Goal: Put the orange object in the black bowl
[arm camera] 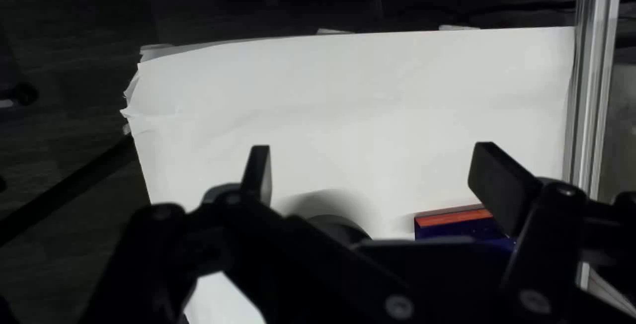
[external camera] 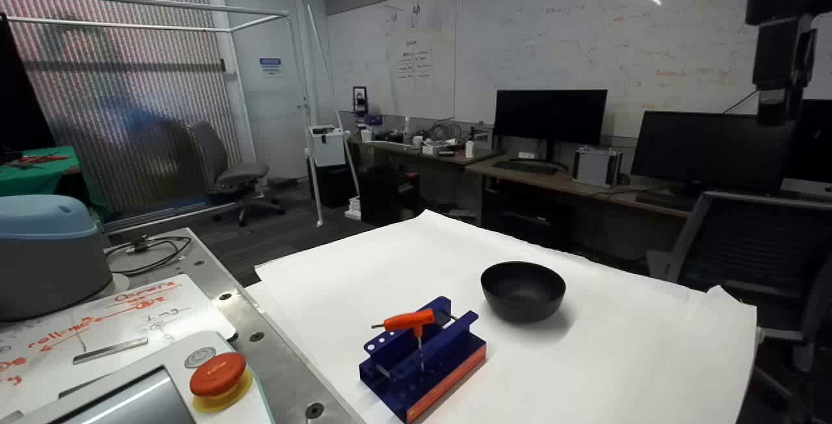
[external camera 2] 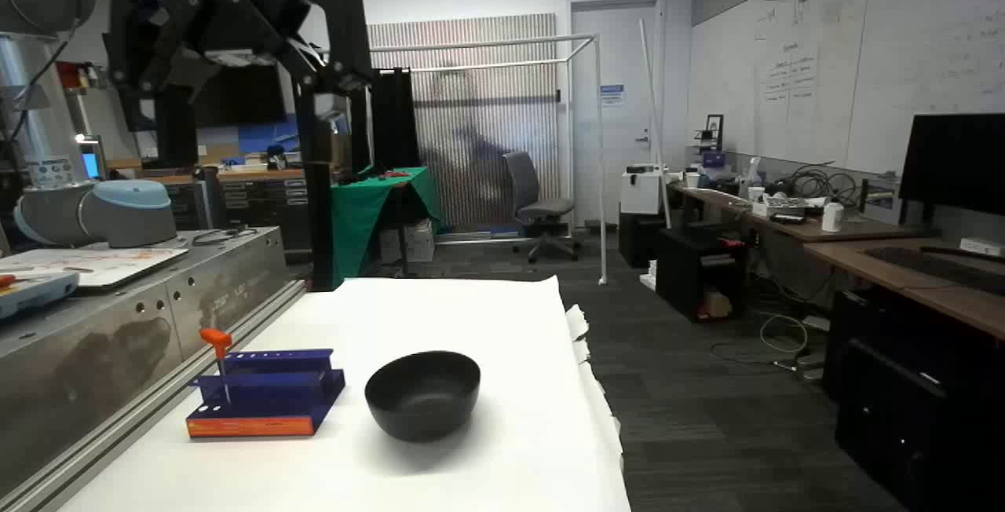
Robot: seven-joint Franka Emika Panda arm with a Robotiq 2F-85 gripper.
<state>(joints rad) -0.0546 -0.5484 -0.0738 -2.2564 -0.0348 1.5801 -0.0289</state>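
The orange object is a T-handled tool with an orange-red handle point(external camera: 409, 321) and a thin metal shaft. It stands upright in a dark blue rack point(external camera: 448, 339); its handle point(external camera 2: 216, 339) shows above the rack point(external camera 2: 267, 390) in both exterior views. The black bowl point(external camera: 523, 291) stands upright beside the rack, its inside bare; it also shows in an exterior view point(external camera 2: 424, 394). My gripper point(external camera 2: 247, 159) is open and empty, high above the table. In the wrist view, my jaws point(arm camera: 370, 165) partly hide the bowl point(arm camera: 338, 229) and the rack point(arm camera: 454, 224); the orange handle is hidden.
White paper point(external camera: 624, 359) covers the table. A metal rail point(arm camera: 589, 95) runs along one table edge. A metal bench with a red emergency button point(external camera: 218, 375) adjoins it. My own arm's blue-capped base point(external camera 2: 129, 210) stands on the bench. A chair point(external camera: 747, 248) stands beyond the table.
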